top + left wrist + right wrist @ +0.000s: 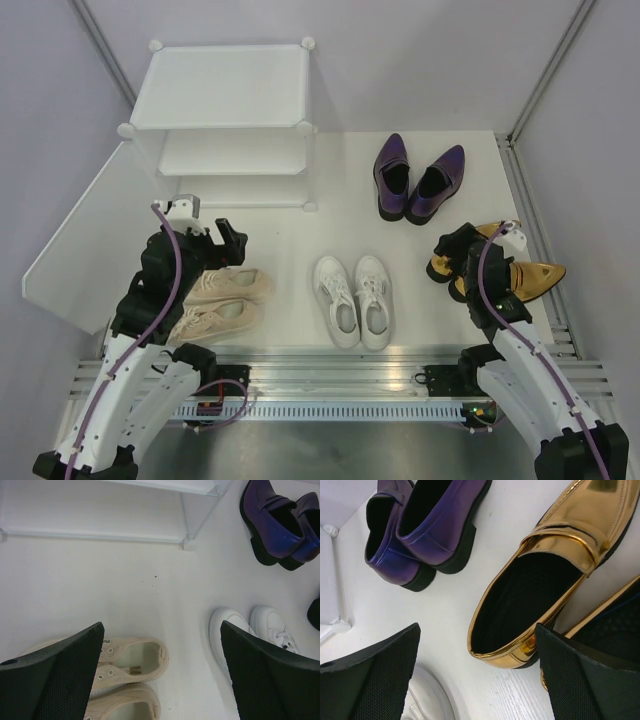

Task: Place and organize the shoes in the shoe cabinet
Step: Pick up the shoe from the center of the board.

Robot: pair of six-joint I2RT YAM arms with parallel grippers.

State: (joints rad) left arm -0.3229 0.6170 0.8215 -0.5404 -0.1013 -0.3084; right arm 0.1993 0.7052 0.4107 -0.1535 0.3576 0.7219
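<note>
Well, you have the white table [330, 225] spread out beyond both arm bases, with the shoe cabinet [225, 85] standing at its far left. The cabinet's door panel [85, 235] hangs wide open to the left and slants down close beside the left arm [150, 300].

All four pairs lie on the table outside the cabinet. The purple loafers [418, 180] sit just right of the cabinet, the two shoes touching at one end. The white sneakers [352, 300] rest side by side in the middle, toes pointing away from you. The beige sneakers [222, 303] lie crosswise at near left, heels to the right and toes hidden under the left arm. The gold shoes [520, 275] lie at near right, half covered by the right arm [500, 310]. They seem to touch each other, though a finger blocks that spot.

Your left gripper [161, 630] hangs above the beige heels, jaws spread wide and holding nothing. Your right gripper [477, 630] hangs over the heel of one gold shoe, equally wide apart and gripping nothing, with the purple loafers between it and the cabinet.
</note>
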